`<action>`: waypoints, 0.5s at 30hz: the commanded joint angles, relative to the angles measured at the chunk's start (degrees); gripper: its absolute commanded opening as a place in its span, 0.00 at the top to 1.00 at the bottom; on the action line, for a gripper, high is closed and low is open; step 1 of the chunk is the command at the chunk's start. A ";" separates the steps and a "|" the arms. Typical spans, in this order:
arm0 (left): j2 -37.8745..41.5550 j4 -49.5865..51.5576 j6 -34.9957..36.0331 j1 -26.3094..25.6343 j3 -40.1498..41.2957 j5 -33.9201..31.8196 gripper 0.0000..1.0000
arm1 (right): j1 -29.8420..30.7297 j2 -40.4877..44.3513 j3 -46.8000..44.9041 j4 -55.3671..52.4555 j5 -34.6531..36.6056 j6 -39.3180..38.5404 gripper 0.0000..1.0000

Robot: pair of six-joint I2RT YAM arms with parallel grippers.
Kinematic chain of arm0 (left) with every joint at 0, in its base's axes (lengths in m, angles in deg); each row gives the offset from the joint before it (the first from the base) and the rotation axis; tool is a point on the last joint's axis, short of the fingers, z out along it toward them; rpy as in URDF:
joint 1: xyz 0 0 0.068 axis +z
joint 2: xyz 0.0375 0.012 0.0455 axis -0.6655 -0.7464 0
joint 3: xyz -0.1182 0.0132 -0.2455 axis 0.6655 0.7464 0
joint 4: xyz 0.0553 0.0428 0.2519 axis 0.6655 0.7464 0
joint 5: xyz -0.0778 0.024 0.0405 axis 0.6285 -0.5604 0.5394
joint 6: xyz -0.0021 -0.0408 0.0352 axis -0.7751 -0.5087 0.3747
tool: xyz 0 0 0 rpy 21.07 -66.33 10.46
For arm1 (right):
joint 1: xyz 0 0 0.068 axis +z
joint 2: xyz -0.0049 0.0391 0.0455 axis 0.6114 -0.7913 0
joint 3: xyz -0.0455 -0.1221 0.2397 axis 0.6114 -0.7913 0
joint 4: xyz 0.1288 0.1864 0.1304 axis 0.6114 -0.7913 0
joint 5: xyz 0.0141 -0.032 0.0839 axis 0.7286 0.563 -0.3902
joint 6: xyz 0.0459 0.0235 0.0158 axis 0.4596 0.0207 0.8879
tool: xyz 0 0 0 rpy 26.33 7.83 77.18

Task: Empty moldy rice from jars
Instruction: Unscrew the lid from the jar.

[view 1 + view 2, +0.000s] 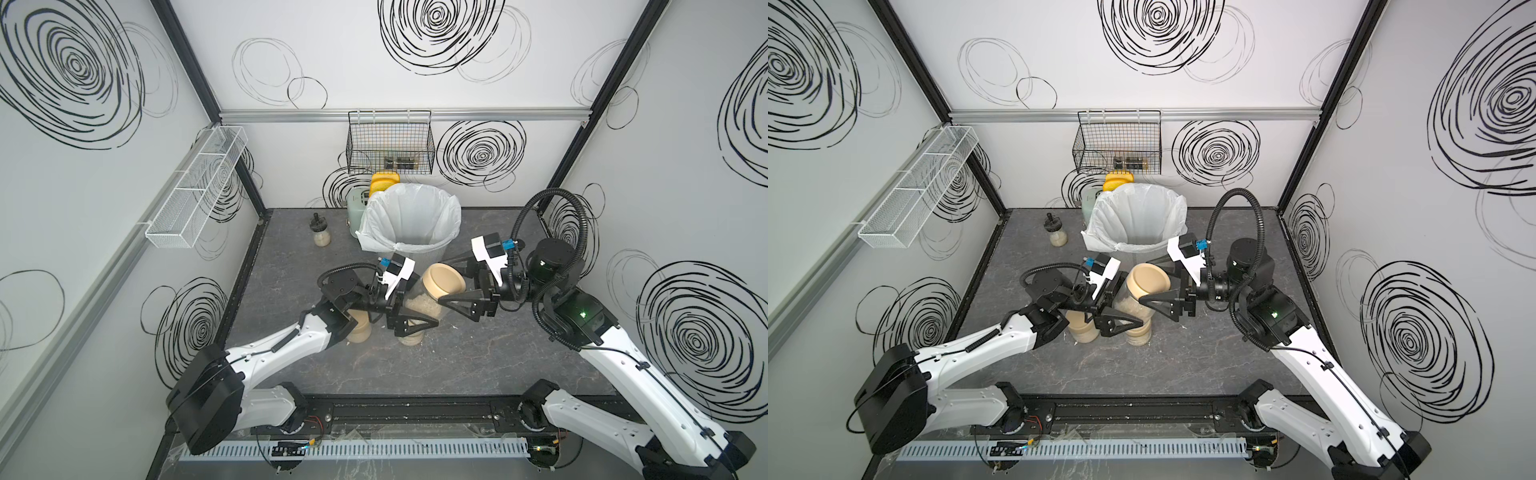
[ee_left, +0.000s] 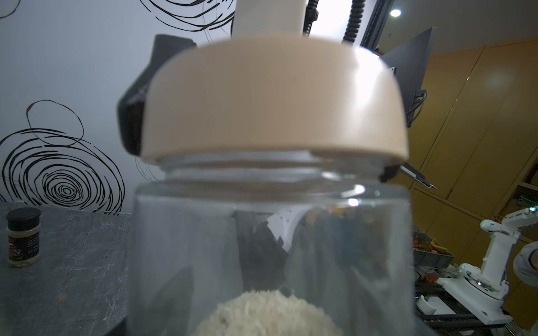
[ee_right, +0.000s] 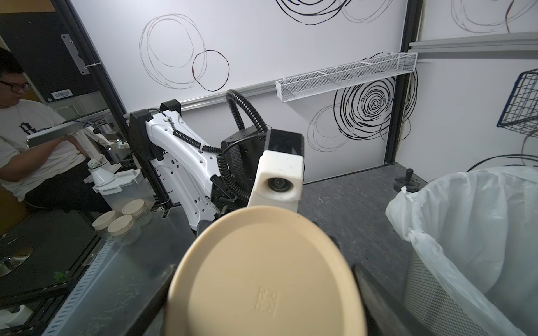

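The left gripper [image 1: 417, 307] clamps jar [image 2: 270, 227] steady near bin [image 1: 374, 216] so right gripper [image 1: 446, 282], closed on lid [image 3: 262, 276], can likely unscrew it, then dump rice [image 2: 267, 314].

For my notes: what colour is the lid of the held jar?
Plain tan lid, best seen in the right wrist view.

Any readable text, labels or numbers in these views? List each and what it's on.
Nothing can be read in full.
Embossed mark on the lid of the jar: only a raised shape, illegible.
Printed label on the spice shaker: blurred.
Barcode sticker on the dark panel outside the cell: digits too small.
Emblem on the person's T-shirt: illegible.
Labels on the bottles in the black wire basket: too small.
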 commanded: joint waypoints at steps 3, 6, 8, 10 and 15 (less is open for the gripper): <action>1.68 -9.20 0.90 0.31 -1.77 0.63 0.52 | -1.10 0.33 1.47 4.18 -1.43 1.23 0.41; 1.35 -9.31 0.93 -0.12 -1.77 0.58 0.52 | -1.06 -0.18 1.20 5.68 -2.03 2.12 0.42; 1.15 -9.49 1.02 -0.30 -1.68 0.38 0.53 | -1.08 -0.29 1.41 6.45 -2.12 2.38 0.42; 1.10 -9.66 1.02 -0.40 -1.51 0.04 0.53 | -1.06 -0.42 1.79 6.86 -1.94 2.39 0.42; 2.30 -9.69 1.23 0.51 -0.44 -1.37 0.54 | -1.39 -0.22 2.77 5.99 0.85 2.00 0.42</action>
